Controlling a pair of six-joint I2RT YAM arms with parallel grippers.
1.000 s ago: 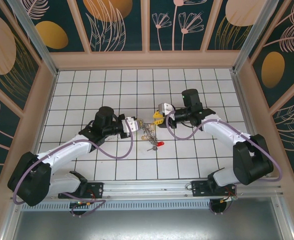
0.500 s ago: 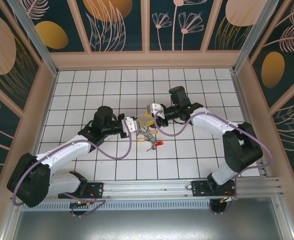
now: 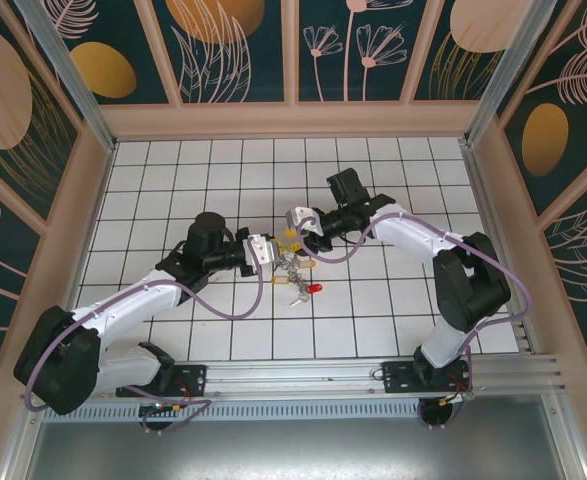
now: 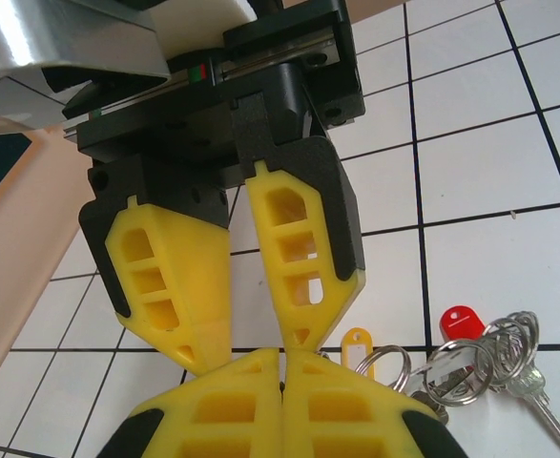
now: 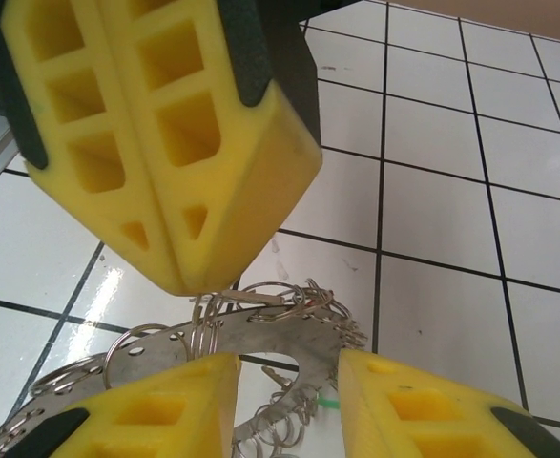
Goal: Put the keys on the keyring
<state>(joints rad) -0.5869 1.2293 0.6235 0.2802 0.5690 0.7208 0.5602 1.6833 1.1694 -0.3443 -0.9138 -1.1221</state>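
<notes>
Tiled table [image 3: 173, 170], both arms meeting mid-table. Right arm [image 3: 443, 250] reaches across and left arm [image 3: 143, 295] comes in from its own side. The two grippers sit tip to tip, very close.

Left gripper [image 4: 281, 372]: jaws nearly closed, pads holding the keyring. Its tips come down on the bunch of rings at the keyring's edge.

Right gripper [image 5: 284, 396]: jaws apart, nothing clamped. The keyring [image 5: 280, 343], a flat grey plate with small holes along its rim, hangs in the air in the gap between these jaws. One end of it runs under one finger. The closed left pair sits directly ahead of these jaws.

Keyring load: many split rings [image 4: 466, 367] hang off the rim, bunched just beyond the left jaws' tips. Red key [image 3: 318, 289] is at the outer end of the bunch, away from both jaw pairs. Yellow tag [image 4: 356, 343] sits right beside the left tips. Silver key [image 4: 537, 396] is past the red one. There's a green sliver [image 5: 327, 405] between the right jaws, too small to identify.

Versus a second ago: the right arm has swung in toward the left gripper, and its jaws went from beside the bunch to over it. Left arm and its closed jaws are unchanged. Bunch and red key are about where they were.
</notes>
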